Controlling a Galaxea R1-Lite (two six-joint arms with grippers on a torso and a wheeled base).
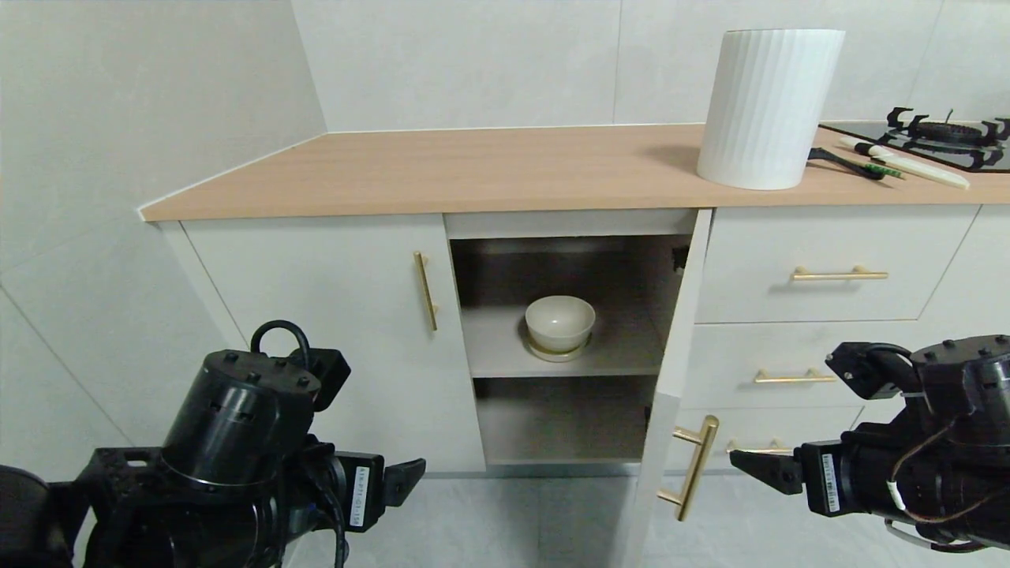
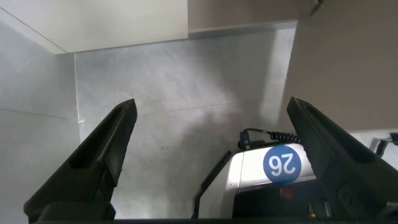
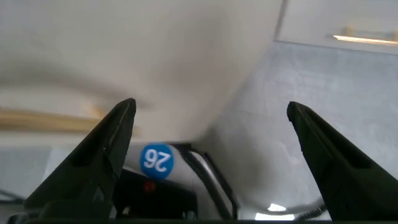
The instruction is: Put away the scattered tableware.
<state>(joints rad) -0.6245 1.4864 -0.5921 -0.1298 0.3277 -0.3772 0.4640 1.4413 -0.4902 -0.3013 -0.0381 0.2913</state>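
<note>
The left arm (image 1: 237, 442) sits low, to the left of the open cupboard door (image 1: 671, 355). Its wrist is angled downward and the left pincer (image 1: 394, 483) points toward that door, well apart from it. Its two dark fingers (image 2: 106, 155) stand wide apart with nothing between them. The right arm (image 1: 923, 450) is low on the door's right side, and the right pincer (image 1: 761, 467) is aimed at the door, near it. Its fingers (image 3: 99, 155) are also spread wide and hold nothing.
</note>
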